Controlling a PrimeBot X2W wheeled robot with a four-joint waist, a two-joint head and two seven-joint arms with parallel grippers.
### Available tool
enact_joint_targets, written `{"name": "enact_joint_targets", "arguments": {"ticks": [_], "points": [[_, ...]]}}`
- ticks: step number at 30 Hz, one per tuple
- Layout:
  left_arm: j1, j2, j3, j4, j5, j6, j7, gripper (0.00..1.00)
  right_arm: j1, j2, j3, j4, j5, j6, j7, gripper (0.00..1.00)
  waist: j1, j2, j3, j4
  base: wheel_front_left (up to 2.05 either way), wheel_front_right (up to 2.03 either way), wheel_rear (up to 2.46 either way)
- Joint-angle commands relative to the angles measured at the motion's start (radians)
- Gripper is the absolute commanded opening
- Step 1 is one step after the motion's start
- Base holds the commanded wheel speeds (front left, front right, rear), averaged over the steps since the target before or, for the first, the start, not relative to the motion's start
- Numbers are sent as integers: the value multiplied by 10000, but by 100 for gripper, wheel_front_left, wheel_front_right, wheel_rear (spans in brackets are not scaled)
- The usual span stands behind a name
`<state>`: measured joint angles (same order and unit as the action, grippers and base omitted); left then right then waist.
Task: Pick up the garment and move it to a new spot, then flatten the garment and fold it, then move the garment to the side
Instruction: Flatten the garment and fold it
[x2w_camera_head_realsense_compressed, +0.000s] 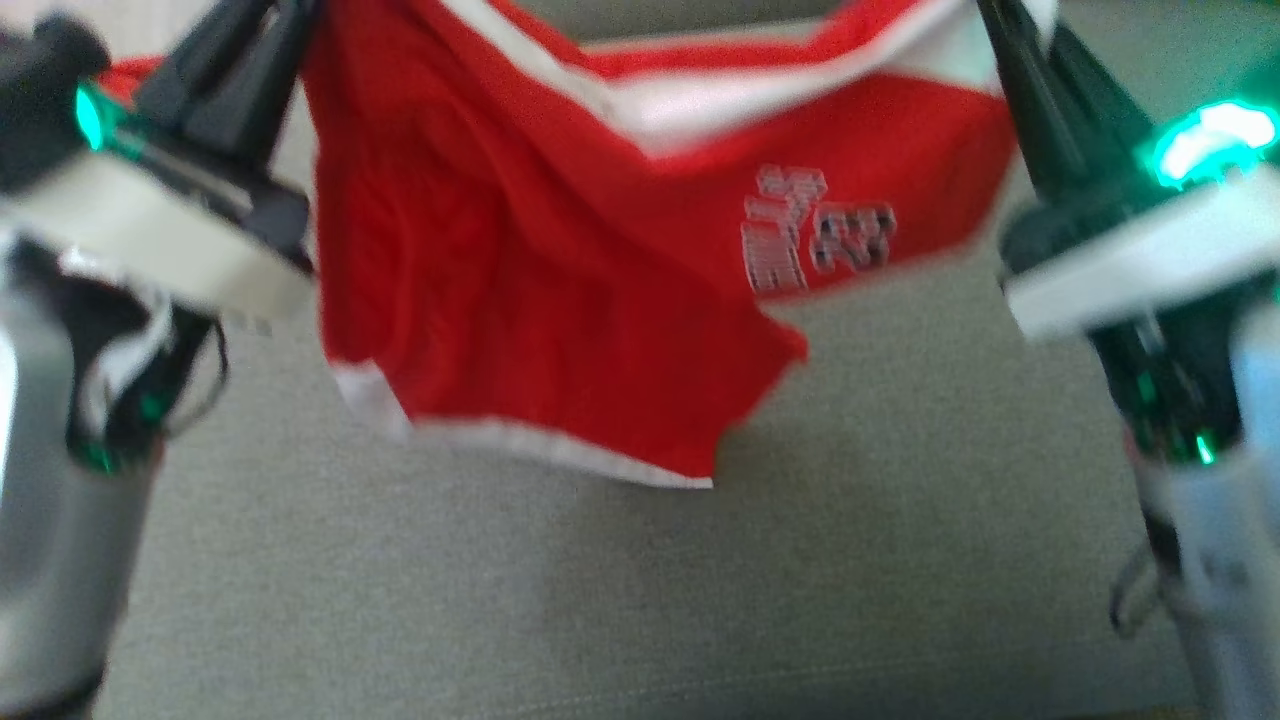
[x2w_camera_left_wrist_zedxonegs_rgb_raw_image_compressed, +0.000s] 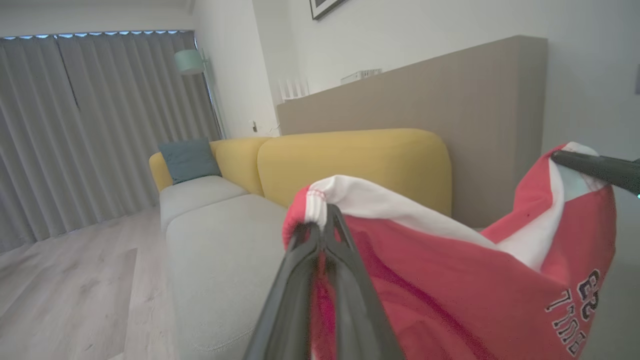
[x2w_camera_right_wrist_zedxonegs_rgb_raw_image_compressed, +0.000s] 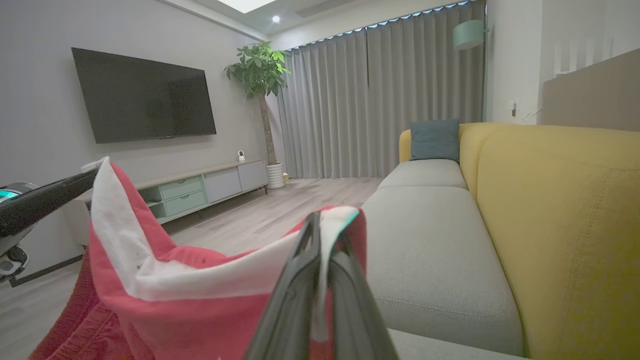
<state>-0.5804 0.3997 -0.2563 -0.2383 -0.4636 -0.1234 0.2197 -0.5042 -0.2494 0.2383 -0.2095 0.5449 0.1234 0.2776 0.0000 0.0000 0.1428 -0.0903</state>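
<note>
The garment (x2w_camera_head_realsense_compressed: 520, 280) is red with white trim and grey lettering. It hangs stretched between my two grippers above the grey sofa seat (x2w_camera_head_realsense_compressed: 600, 600). My left gripper (x2w_camera_head_realsense_compressed: 285, 25) is shut on its upper left edge. In the left wrist view the left gripper (x2w_camera_left_wrist_zedxonegs_rgb_raw_image_compressed: 322, 220) pinches the white trim of the garment (x2w_camera_left_wrist_zedxonegs_rgb_raw_image_compressed: 450, 280). My right gripper (x2w_camera_head_realsense_compressed: 1010, 40) is shut on the upper right edge. The right wrist view has the right gripper (x2w_camera_right_wrist_zedxonegs_rgb_raw_image_compressed: 320, 225) clamping the garment's (x2w_camera_right_wrist_zedxonegs_rgb_raw_image_compressed: 175, 300) trim. The lower hem hangs free, clear of the seat.
The yellow sofa backrest (x2w_camera_left_wrist_zedxonegs_rgb_raw_image_compressed: 350, 160) rises behind the grey seat (x2w_camera_left_wrist_zedxonegs_rgb_raw_image_compressed: 220, 260), with a teal cushion (x2w_camera_right_wrist_zedxonegs_rgb_raw_image_compressed: 434, 140) at the far end. Wooden floor (x2w_camera_right_wrist_zedxonegs_rgb_raw_image_compressed: 280, 215), a TV cabinet (x2w_camera_right_wrist_zedxonegs_rgb_raw_image_compressed: 210, 187), a wall TV (x2w_camera_right_wrist_zedxonegs_rgb_raw_image_compressed: 145, 100), a potted plant (x2w_camera_right_wrist_zedxonegs_rgb_raw_image_compressed: 260, 75) and grey curtains (x2w_camera_left_wrist_zedxonegs_rgb_raw_image_compressed: 90, 125) surround the sofa.
</note>
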Motion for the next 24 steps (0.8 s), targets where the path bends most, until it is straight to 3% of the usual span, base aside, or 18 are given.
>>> {"name": "enact_joint_targets", "arguments": {"ticks": [1, 8, 15, 19, 24], "points": [[-981, 475, 360, -3, 45, -27, 52, 0, -937, 139, 165, 2, 77, 73, 17, 0, 0, 0, 478, -114, 0, 0, 0], [-4045, 333, -265, 2981, 584, -59, -821, 0, -4707, 1078, 551, 3948, -346, 73, -1313, 0, 0, 0, 1639, -240, 0, 0, 0], [-7056, -186, -294, 5856, 1854, 373, -3489, 0, -8176, 1858, 171, 7426, -834, 73, -3447, 0, 0, 0, 2450, -433, 0, 0, 0], [-7620, -378, -360, 7268, 2035, 430, -4290, 0, -8996, 1976, 673, 8651, -747, 73, -4183, 0, 0, 0, 2972, -575, 0, 0, 0], [-7203, -587, -372, 8878, 1806, 316, -4683, 0, -8736, 1988, 2161, 9677, 231, 73, -4683, 0, 0, 0, 4032, -534, 0, 0, 0]]}}
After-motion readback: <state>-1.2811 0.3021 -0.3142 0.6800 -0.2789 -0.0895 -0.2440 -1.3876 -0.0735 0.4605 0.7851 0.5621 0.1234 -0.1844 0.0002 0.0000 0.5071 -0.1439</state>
